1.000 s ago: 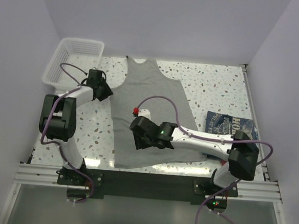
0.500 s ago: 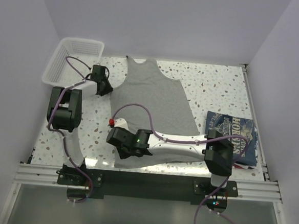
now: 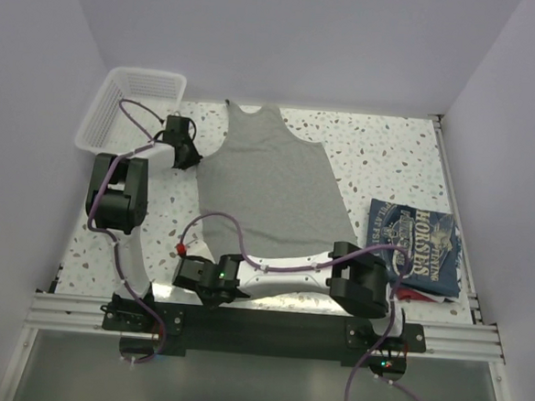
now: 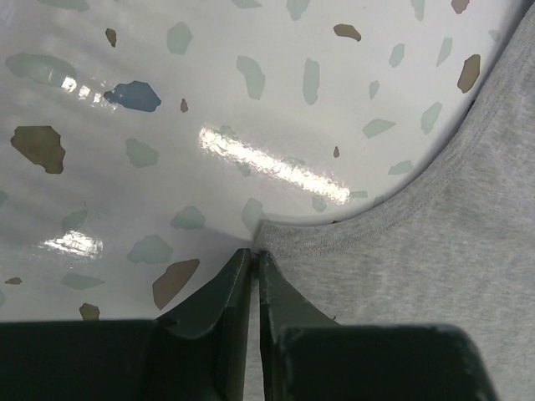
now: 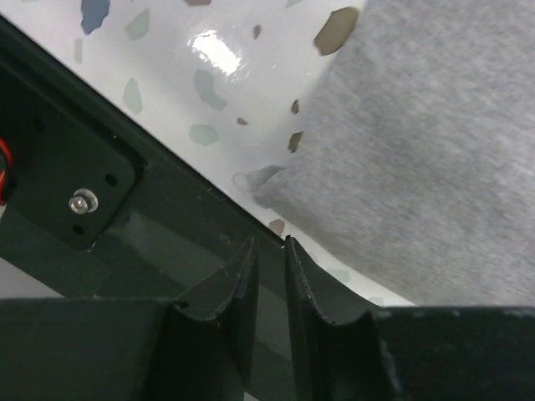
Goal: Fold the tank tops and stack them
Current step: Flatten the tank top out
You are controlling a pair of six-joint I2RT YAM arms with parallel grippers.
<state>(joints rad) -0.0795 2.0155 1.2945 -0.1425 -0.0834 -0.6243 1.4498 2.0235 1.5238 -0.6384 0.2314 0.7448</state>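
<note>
The light grey tank top [image 3: 269, 178] lies spread flat in the middle of the table, neck to the far side. My left gripper [image 3: 186, 154] sits at its left armhole corner. In the left wrist view the jaws [image 4: 253, 253] are pressed together at the ribbed armhole corner of the grey tank top [image 4: 401, 251]. My right gripper [image 3: 208, 286] is low at the near-left corner of that top. Its jaws [image 5: 269, 244] stand a narrow slit apart over the dark front rail, and the grey corner [image 5: 272, 180] lies just beyond the tips. A folded navy tank top [image 3: 416, 240] with white lettering rests at the right, with a red one [image 3: 419, 295] showing beneath it.
A white mesh basket [image 3: 132, 104] stands at the far left corner. The dark front rail [image 5: 167, 225] runs along the table's near edge, right under the right gripper. White walls close in the table on three sides.
The right arm swept from the middle of the grey top down to its near-left corner by the front rail. The left gripper shifted to the armhole corner and its jaws closed.
</note>
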